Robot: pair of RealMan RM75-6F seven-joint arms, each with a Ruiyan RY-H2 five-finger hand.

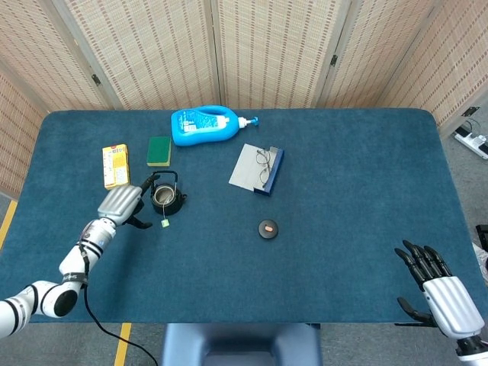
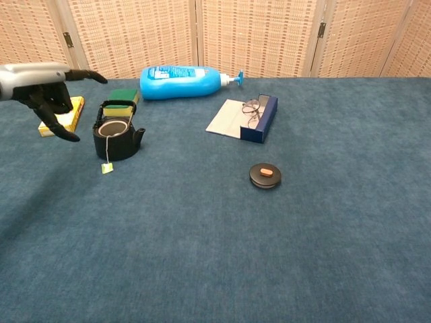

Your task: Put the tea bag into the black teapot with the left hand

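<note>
Your left hand [image 2: 47,91] hangs above the bench [image 2: 269,249], up and to the left of the black teapot [image 2: 118,139], fingers spread and holding nothing. The tea bag [image 2: 112,128] itself seems to sit inside the pot's open mouth; what you can plainly see is its string running over the rim and down the pot's front wall to the small yellow-green tag [image 2: 107,168], which lies on the cloth just beside the base. In the head view the tag [image 1: 164,223] shows at the pot's [image 1: 165,200] lower edge.

Judge the bag as nearly weightless, soft and limp, with a thin string that will slide or snag on a fingertip. If the bag needs reseating, take it by the string close to the rim or by the tag, pinching lightly; a pull on the string could drag the bag back out. The teapot is small and looks light enough to tip or skid if you knock its upright handle.

Your right hand [image 1: 438,286] hovers at the near right corner, fingers apart, empty.
</note>
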